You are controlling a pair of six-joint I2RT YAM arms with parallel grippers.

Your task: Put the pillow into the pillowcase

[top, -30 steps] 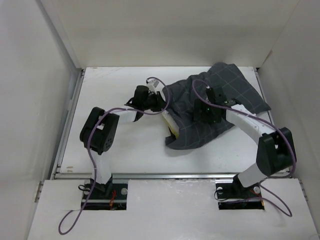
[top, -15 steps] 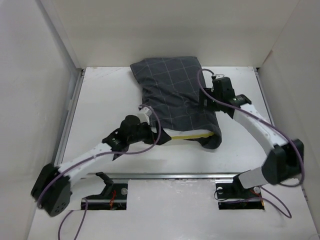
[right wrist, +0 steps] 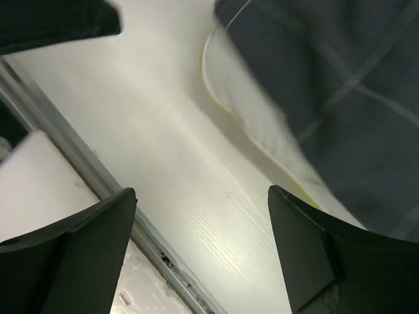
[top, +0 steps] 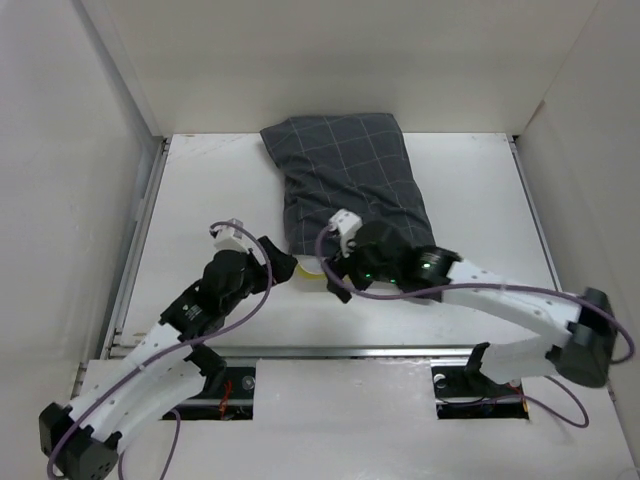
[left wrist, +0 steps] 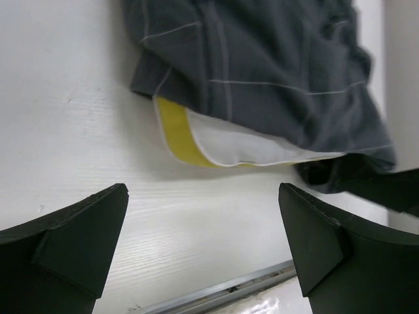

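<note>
The dark grey checked pillowcase (top: 345, 180) lies lengthwise on the table and covers nearly all of the pillow. Only the pillow's near edge (top: 306, 268) pokes out of the case's open end; it shows as a white and yellow strip (left wrist: 222, 147) in the left wrist view and as a pale edge (right wrist: 255, 111) in the right wrist view. My left gripper (top: 283, 268) (left wrist: 203, 229) is open and empty just left of that edge. My right gripper (top: 335, 283) (right wrist: 203, 242) is open and empty over bare table, at the case's near end (right wrist: 340, 78).
The table's metal front rail (left wrist: 216, 294) (right wrist: 98, 183) runs close below both grippers. White walls enclose the table on the left, back and right. The left gripper's dark finger (right wrist: 59, 19) shows at the top left of the right wrist view.
The pillowcase went from crumpled at the right to lying flat over the pillow. The left gripper opened and drew back left. The right arm swung from the case's far right side to its near end.
</note>
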